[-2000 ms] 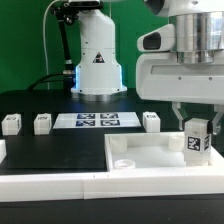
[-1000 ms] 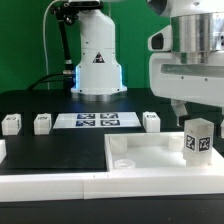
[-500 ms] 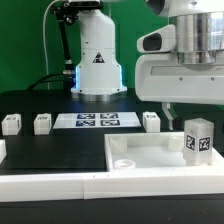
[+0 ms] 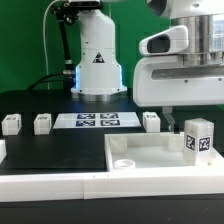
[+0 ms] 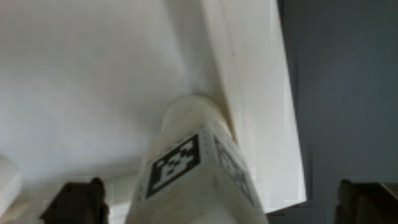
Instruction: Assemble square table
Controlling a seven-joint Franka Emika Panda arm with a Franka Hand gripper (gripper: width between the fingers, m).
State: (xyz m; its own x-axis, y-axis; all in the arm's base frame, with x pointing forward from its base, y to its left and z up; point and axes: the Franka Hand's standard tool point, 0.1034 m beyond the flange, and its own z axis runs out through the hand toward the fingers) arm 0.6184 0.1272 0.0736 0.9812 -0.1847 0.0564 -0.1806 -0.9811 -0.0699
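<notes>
Hand [image 4: 190, 112] spread wide, empty | boxy white plastic leg post [image 4: 198, 138], tagged, stands upright just beneath it | smooth white square slab [image 4: 150, 156] carries the post at its near corner, exterior view's right | matte black worktop [image 4: 50, 148] underneath.

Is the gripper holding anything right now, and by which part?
Nothing is held. The gripper is open, its fingers clear of the short white tagged leg post standing on the large white plastic square slab.

Green backdrop [image 4: 22, 40], black worktop [image 4: 50, 150]
</notes>
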